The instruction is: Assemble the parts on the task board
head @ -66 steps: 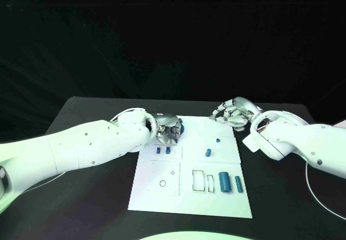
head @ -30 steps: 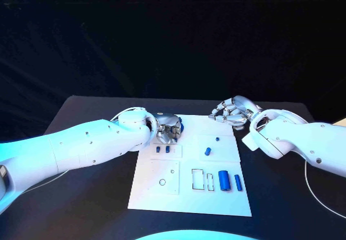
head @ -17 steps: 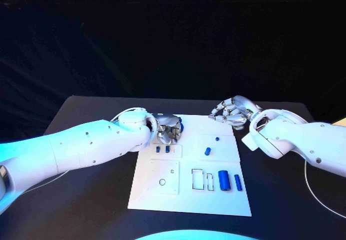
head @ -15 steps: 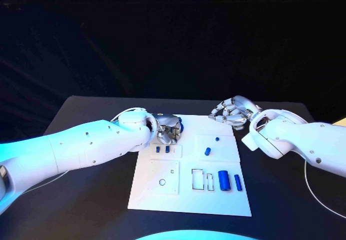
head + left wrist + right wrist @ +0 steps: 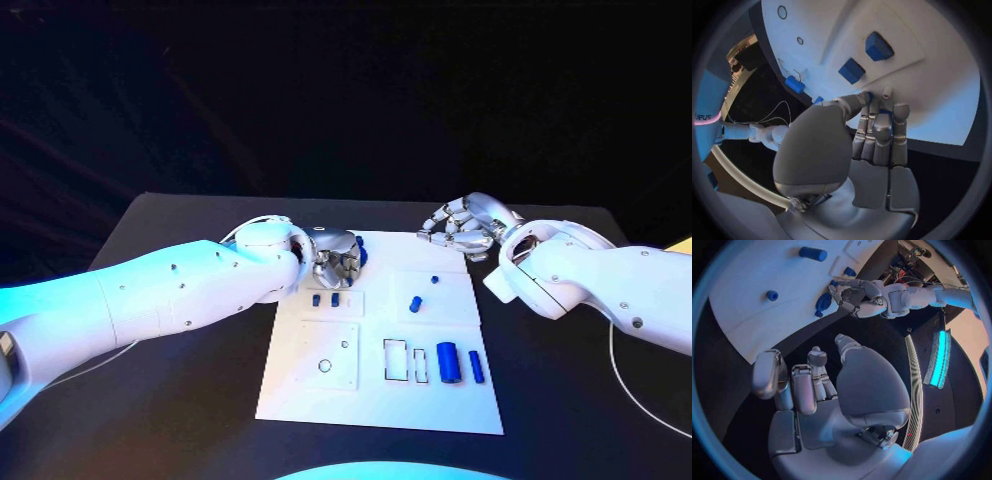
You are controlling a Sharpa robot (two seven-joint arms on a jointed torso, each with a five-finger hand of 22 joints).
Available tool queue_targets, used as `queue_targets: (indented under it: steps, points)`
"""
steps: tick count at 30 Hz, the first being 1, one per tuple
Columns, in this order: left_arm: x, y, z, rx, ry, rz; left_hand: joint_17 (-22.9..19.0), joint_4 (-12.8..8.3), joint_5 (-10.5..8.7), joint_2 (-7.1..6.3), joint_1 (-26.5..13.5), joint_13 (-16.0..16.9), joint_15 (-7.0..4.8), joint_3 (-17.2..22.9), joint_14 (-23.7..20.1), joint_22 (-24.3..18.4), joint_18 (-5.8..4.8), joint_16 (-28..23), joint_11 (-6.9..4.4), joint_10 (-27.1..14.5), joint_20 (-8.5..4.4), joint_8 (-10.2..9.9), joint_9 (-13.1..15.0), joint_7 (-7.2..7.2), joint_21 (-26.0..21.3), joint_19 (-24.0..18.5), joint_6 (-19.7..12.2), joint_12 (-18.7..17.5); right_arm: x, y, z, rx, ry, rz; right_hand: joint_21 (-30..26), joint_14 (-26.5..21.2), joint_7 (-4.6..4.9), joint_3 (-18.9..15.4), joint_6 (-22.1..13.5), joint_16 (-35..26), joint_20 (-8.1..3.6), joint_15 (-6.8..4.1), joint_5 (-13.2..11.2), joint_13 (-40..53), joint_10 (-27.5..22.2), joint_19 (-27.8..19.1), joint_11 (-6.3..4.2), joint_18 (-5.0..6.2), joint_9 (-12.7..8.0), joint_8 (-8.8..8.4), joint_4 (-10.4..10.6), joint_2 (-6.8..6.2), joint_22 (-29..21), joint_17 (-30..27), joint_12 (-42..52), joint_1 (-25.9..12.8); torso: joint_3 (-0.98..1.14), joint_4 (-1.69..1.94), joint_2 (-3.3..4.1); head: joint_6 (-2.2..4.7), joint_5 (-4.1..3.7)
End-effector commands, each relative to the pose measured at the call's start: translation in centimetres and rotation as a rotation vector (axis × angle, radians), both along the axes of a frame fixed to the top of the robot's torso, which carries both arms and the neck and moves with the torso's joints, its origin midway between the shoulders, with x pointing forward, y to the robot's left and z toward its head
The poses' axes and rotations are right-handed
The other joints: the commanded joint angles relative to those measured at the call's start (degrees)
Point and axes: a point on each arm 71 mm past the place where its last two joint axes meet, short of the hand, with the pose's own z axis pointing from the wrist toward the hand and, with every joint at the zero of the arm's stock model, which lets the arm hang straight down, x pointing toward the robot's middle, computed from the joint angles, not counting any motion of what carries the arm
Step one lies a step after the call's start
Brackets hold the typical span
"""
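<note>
While the left hand [image 5: 338, 262] hovers low over the far left corner of the task board [image 5: 378, 400], almost nothing has shifted over the last couple of seconds: the arm, the hand and the parts sit where they sat before, and only the light has altered. The left hand's fingers are curled downward against the board, and a blue part [image 5: 359, 256] shows right at their tips. In the left wrist view the fingertips [image 5: 879, 118] press close together near the white surface with a sliver of blue between them, so I judge that the hand pinches this part, though how firm the hold is I cannot tell.

The right hand [image 5: 464, 227] hangs just past the far right corner of the board, over the black tabletop [image 5: 173, 400]. Its fingers are curled in, and the right wrist view shows nothing between them; it holds no part.

On the board, two small blue parts [image 5: 325, 298] stand side by side just nearer than the left hand. A short blue part [image 5: 415, 303] lies near the middle, with a tiny one [image 5: 436, 279] just beyond it. Two long blue cylinders [image 5: 459, 364] lie side by side near the right edge, next to empty outlined slots [image 5: 404, 362].

The stillness suggests a slow, careful seating or grasp at the far left corner rather than a transfer. Most parts still lie loose, so the assembly looks to be at an early stage.
</note>
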Motion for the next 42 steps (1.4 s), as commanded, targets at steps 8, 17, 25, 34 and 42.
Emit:
queue_targets:
  steps: [8,17,25,34,42]
  points:
    - [-0.3,0.2,0.4,-0.091,-0.023,-0.012,2.0,0.3,0.18,-0.36,-2.8,0.0,-0.09,-0.3,1.7,1.7,-1.21,1.3,-0.14,1.4,0.11,-0.9,0.3,-0.06,1.1,1.8,0.7,-1.1,-0.1,0.1,0.0,0.001,-0.007,0.015,-0.3,2.9,-0.04,0.4,-0.2,-0.3,-0.13,-0.49,0.4,0.3,0.7,-0.3,-0.11,0.75,-0.1,0.41,0.0,-0.03,6.0,4.3,0.3,-0.1,-0.07,-0.03,0.04,0.27,-0.06]
    - [-0.6,1.2,1.4,-0.149,-0.035,0.008,2.9,0.2,0.2,-0.3,-3.4,0.0,-0.34,-0.4,2.7,2.9,-1.49,1.9,-0.45,2.5,-0.05,-0.9,0.8,-0.32,1.9,3.2,1.8,-1.7,-0.1,0.0,0.1,0.001,-0.008,0.013,-0.3,2.9,-0.04,0.4,-0.2,-0.3,-0.13,-0.49,0.4,0.3,0.7,-0.3,-0.11,0.75,-0.1,0.41,0.0,-0.03,6.0,4.3,0.3,-0.1,-0.07,0.11,-0.01,0.36,-0.17]
    - [-0.9,2.9,3.0,-0.178,-0.044,0.041,3.1,0.2,0.19,-0.42,-3.6,0.0,-0.43,-0.4,2.9,3.2,-1.55,2.0,-0.55,2.9,-0.12,-0.9,0.9,-0.41,2.1,3.5,2.1,-1.9,-0.1,-0.1,0.1,0.0,-0.008,0.01,-0.3,2.9,-0.04,0.4,-0.2,-0.3,-0.13,-0.49,0.4,0.3,0.7,-0.3,-0.11,0.75,-0.1,0.41,0.0,-0.03,6.0,4.3,0.3,-0.1,-0.06,0.2,-0.12,0.4,-0.02]
    - [-0.6,4.6,2.8,-0.15,-0.016,0.078,3.2,0.2,0.18,-0.5,-3.8,0.0,-0.48,-0.5,3.0,3.3,-1.6,2.1,-0.6,3.1,-0.15,-1.0,1.0,-0.47,2.1,3.7,2.3,-2.0,-0.1,-0.2,0.1,0.0,-0.009,0.008,-0.3,2.9,-0.04,0.4,-0.2,-0.3,-0.13,-0.49,0.4,0.3,0.7,-0.3,-0.11,0.75,-0.1,0.41,0.0,-0.03,6.0,4.3,0.3,-0.1,-0.08,0.12,-0.02,0.46,0.25]
    - [-0.4,4.8,2.1,-0.127,0.007,0.084,3.3,0.2,0.18,-0.52,-3.8,0.0,-0.5,-0.5,3.0,3.4,-1.62,2.1,-0.63,3.2,-0.16,-1.0,1.0,-0.5,2.2,3.8,2.3,-2.1,-0.1,-0.2,0.0,0.0,-0.009,0.009,-0.3,2.9,-0.04,0.4,-0.2,-0.3,-0.13,-0.49,0.4,0.3,0.7,-0.3,-0.11,0.75,-0.1,0.41,0.0,-0.03,6.0,4.3,0.3,-0.1,-0.08,-0.04,0.03,0.46,0.48]
